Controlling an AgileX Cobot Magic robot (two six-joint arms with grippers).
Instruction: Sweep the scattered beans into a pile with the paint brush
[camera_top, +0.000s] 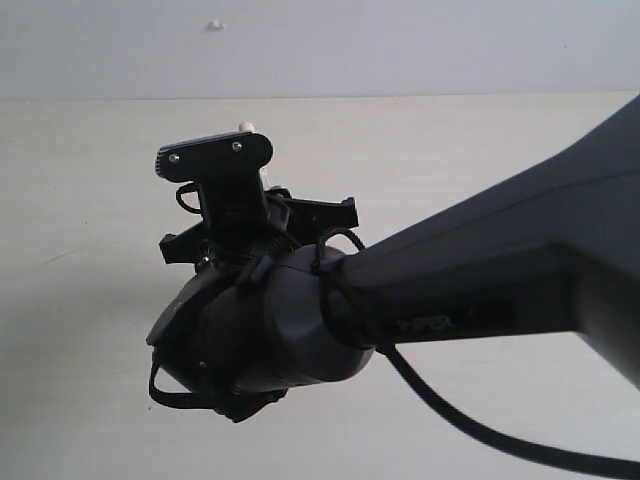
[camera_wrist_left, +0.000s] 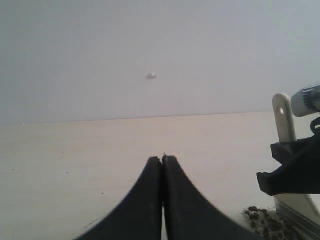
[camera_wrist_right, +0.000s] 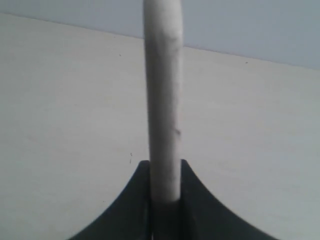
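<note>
Left pincer (camera_wrist_left: 163, 161): shut tight, jaws pressed together, nothing held; over bare counter (camera_wrist_left: 70, 165), apart from the work.
Right pincer (camera_wrist_right: 164, 167): narrowly parted, clamped on the handle of the paint brush (camera_wrist_right: 162, 95); handle upright between the jaws, hole end uppermost.
Beans (camera_wrist_left: 263, 218): dark cluster with pale grains on the counter, just beside the brush head; extent cut off at frame edge; hidden behind the arm in the exterior view.
Stage, judged: sweeping under way; strays elsewhere cannot be ruled out.
Risk one: handle twisting in the grip under side load; cause, smooth rounded wood.
Risk two: beans flicked outward; cause, fast stroke or springing bristles.
Risk three: bristles riding over beans; cause, brush held too high.
</note>
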